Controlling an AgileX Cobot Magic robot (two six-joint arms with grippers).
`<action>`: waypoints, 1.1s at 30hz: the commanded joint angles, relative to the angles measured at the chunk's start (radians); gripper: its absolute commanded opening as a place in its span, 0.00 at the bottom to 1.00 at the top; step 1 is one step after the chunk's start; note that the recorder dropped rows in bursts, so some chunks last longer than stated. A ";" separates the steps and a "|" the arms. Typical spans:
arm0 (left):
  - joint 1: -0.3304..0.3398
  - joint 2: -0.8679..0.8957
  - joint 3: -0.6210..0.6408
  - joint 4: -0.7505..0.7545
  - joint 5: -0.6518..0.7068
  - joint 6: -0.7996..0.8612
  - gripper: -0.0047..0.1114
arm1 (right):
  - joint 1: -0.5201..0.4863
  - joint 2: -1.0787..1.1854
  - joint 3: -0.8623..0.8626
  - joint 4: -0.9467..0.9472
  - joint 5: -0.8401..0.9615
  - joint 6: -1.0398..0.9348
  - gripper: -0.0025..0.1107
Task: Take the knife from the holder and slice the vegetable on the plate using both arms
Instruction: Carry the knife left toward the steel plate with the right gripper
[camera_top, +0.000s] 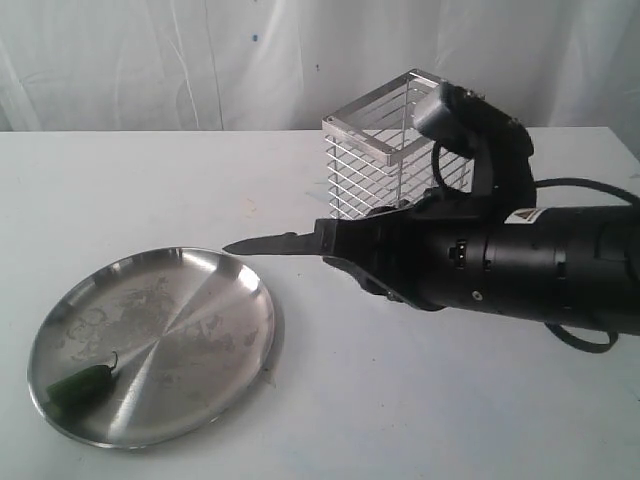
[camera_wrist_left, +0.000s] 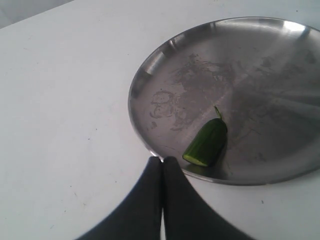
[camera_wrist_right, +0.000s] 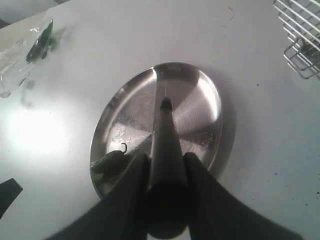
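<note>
White table (camera_top: 150, 190); round shiny steel plate (camera_top: 215, 300).

Exterior view: the plate (camera_top: 200, 290) lies at front left on the table (camera_top: 420, 400), with the vegetable (camera_top: 82, 385) on it near its front-left rim. The holder (camera_top: 385, 160) stands behind and to the right, well apart from the plate. Between them the knife (camera_top: 285, 243), held level above the table by the right gripper (camera_top: 375, 250), points left toward the plate.
</note>
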 joint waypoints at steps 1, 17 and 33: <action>-0.004 -0.006 0.006 -0.009 0.002 -0.002 0.04 | 0.058 0.057 0.009 0.021 -0.085 -0.013 0.02; -0.004 -0.006 0.006 -0.009 0.002 -0.002 0.04 | 0.164 0.195 0.007 -0.050 -0.231 -0.046 0.02; -0.004 -0.006 0.006 -0.009 0.002 -0.002 0.04 | 0.163 0.195 -0.034 -0.032 -0.163 -0.572 0.02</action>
